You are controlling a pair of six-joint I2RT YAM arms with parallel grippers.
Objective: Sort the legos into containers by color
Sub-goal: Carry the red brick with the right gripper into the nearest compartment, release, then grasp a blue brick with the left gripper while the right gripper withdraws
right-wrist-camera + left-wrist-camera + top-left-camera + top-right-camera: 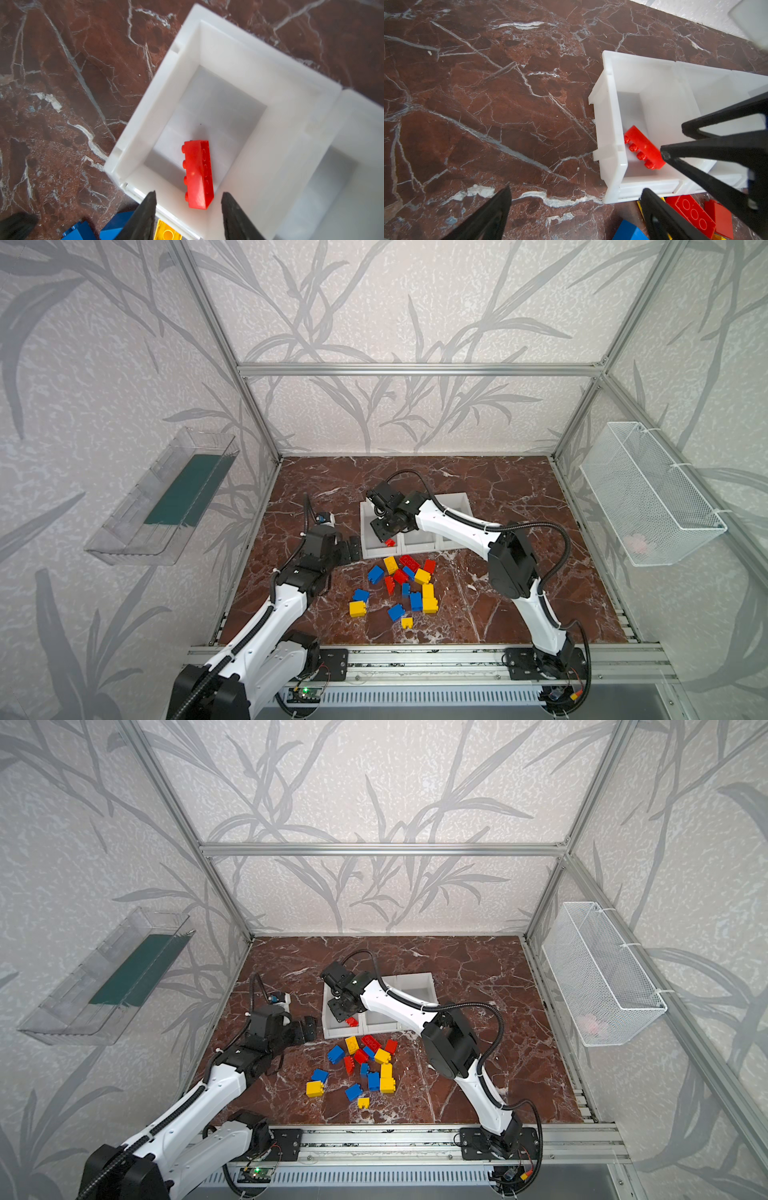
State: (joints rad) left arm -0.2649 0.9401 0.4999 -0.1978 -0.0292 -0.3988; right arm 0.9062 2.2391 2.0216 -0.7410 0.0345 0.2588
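Note:
Three joined white containers (pixel 417 548) (pixel 415 978) stand at mid-table. My right gripper (pixel 383 536) (pixel 343 1013) (pixel 189 193) hangs over the leftmost one (pixel 158 116) (pixel 612 124), open. A red lego (pixel 198 174) (pixel 643 147) (pixel 390 542) (pixel 352 1021) is inside that bin, below the fingers and apart from them. The other legos (pixel 405 583) (pixel 365 1065), red, blue and yellow, lie loose on the marble in front of the bins. My left gripper (pixel 353 548) (pixel 306 1029) (pixel 576 190) is open and empty, low beside the left bin's front corner.
A clear tray (pixel 166 497) hangs on the left wall and a white wire basket (pixel 648 493) on the right wall. An aluminium rail (pixel 415 659) runs along the table's front edge. The right arm (pixel 457 522) crosses above the middle and right bins.

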